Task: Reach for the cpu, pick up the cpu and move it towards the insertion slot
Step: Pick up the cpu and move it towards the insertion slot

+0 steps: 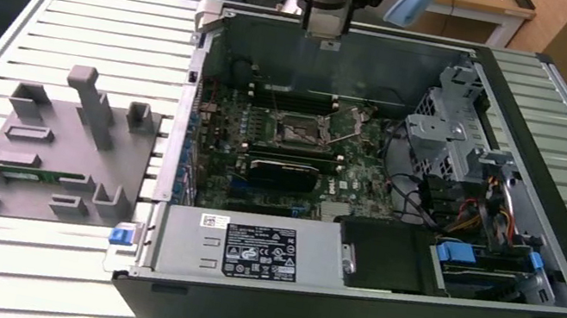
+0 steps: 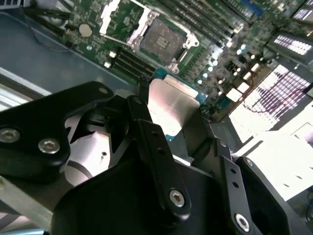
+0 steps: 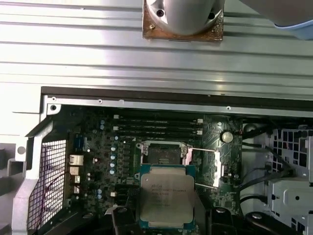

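Slatted metal surface carries an open computer case lying on its side, motherboard facing up inside. On the exterior view's left of the case sits a grey plastic tray with upright blocks. A long black card lies across the board, just below the socket in the exterior view. My arm hangs over the case's far wall in the exterior view, well above the board.

My pincer is closed on the cpu, black fingers clamping its two opposite edges; silvery top and thin rim show in both wrist views. The cpu is held flat in the air, not touching the board.

The insertion slot is open, shiny frame around a dark square, thin lever off to one side. In the first wrist view the cpu sits just beside the slot, its edge overlapping the slot's frame. Narrow memory slots run on the slot's other side.
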### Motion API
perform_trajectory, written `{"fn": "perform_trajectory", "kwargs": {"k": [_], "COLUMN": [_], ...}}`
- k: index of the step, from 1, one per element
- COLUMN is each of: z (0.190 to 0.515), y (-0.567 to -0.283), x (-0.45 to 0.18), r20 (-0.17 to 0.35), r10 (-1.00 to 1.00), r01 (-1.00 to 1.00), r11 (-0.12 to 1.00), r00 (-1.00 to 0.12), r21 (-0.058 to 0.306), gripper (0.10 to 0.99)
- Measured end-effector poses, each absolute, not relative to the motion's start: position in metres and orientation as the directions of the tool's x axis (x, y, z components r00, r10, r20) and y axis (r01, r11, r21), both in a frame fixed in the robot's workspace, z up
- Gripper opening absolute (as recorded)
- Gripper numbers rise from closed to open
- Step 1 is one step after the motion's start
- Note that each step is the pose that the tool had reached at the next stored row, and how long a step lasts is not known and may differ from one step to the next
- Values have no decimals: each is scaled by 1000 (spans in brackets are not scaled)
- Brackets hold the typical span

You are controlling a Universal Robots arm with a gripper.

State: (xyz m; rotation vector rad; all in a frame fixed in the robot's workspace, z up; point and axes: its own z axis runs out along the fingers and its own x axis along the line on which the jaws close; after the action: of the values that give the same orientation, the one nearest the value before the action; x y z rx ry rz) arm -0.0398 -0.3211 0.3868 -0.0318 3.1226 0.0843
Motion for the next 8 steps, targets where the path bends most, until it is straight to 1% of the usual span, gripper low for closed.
{"fn": "perform_trajectory", "kwargs": {"k": [8], "z": [386], "y": [-317], "x": [-34], "r20": [-18], "r10": [-20], "r01": [-21], "r11": [998], "r00": [-1000], "r21": [54], "gripper": [529]}}
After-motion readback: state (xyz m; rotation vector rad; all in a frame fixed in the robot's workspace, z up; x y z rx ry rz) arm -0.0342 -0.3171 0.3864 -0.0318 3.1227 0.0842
